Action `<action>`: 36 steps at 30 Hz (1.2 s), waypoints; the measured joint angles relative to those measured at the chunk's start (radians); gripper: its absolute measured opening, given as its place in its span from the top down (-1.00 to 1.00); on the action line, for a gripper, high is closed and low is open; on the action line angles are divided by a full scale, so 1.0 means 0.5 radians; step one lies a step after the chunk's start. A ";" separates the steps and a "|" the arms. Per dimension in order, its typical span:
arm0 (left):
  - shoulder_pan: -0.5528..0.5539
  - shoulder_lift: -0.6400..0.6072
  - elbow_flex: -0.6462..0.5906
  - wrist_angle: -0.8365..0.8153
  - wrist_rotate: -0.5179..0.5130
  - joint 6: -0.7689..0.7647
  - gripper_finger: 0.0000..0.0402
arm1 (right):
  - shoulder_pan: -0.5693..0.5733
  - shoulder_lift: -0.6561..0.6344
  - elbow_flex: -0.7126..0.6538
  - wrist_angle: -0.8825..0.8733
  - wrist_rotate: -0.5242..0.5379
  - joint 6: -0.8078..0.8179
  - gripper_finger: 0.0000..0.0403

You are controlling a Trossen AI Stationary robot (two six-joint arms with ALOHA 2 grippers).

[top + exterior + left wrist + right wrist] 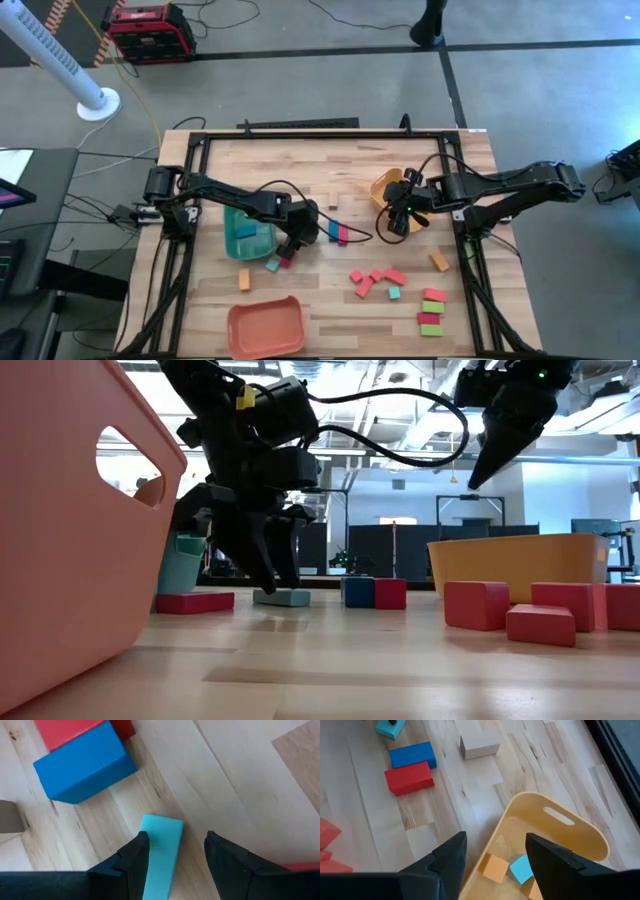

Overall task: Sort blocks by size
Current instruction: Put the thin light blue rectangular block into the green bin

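My left gripper point(176, 840) is open and low over the table, just right of the green tray point(248, 232). Its fingers stand on either side of a flat teal block point(161, 850) that lies on the wood; the block sits close to one finger point(135, 857). A blue block point(85, 762) and a red block point(70, 730) lie side by side just beyond. My right gripper point(495, 840) is open and empty, raised over the near edge of the yellow-orange tray point(570, 827), which holds an orange block point(495, 867) and a teal block point(522, 868). My left gripper points down with the teal block's long edge point(150, 845) right against one finger in the wrist view; I cannot tell whether that finger touches it. The block lies flat on the table.
A salmon-red tray point(266, 327) stands at the near edge. Red, green, pink and orange blocks point(375, 280) lie scattered on the near right. A small orange block point(244, 279) and a red bar point(194, 601) lie near my left gripper. A plain wood block point(479, 745) lies mid-table.
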 joint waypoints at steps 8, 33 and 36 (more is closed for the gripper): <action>-0.005 -0.065 -0.003 0.047 0.001 0.048 0.10 | -0.001 0.000 0.000 0.006 0.001 -0.002 -0.17; 0.054 0.035 0.003 0.061 -0.283 0.025 0.49 | -0.004 0.001 0.000 0.053 0.004 -0.004 -0.17; 0.053 0.036 0.002 0.020 -0.320 0.037 0.74 | -0.004 0.001 0.000 0.063 0.004 -0.004 -0.17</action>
